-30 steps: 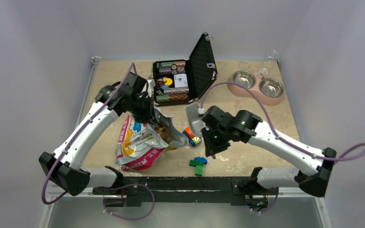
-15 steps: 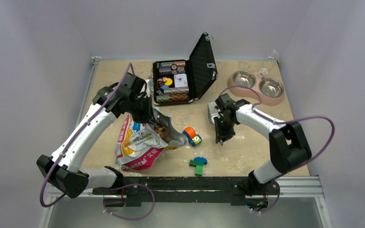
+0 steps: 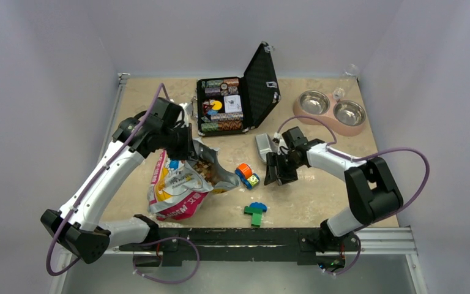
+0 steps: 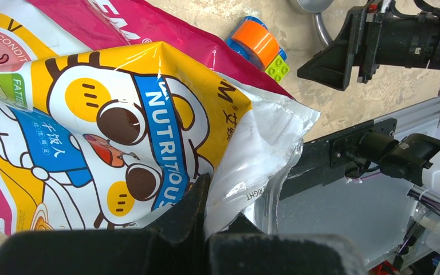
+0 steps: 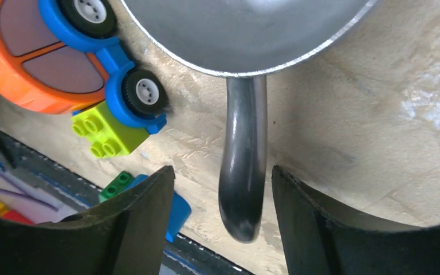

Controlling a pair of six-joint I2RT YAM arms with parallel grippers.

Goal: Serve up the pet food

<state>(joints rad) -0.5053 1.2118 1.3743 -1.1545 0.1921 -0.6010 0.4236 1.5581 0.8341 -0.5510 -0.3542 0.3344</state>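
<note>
Pet food [image 3: 207,167]: small brown pellets heaped inside glossy crinkled bag [image 3: 174,187].

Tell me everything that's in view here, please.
pet food: loose pellets, brown, in the bag's mouth
food bag: one, pink and yellow, left of centre
scoop: one, silver, right of centre
toy car: one, orange and blue, beside the bag
blocks: small cluster, green and blue, near edge
case: one, black, open, far centre
twin bowl: one, pink with steel bowls, far right
table: one, beige, under everything
left arm: one, white and black, jaws shut on the bag
right arm: one, white and black, jaws open astride the scoop's handle
</note>
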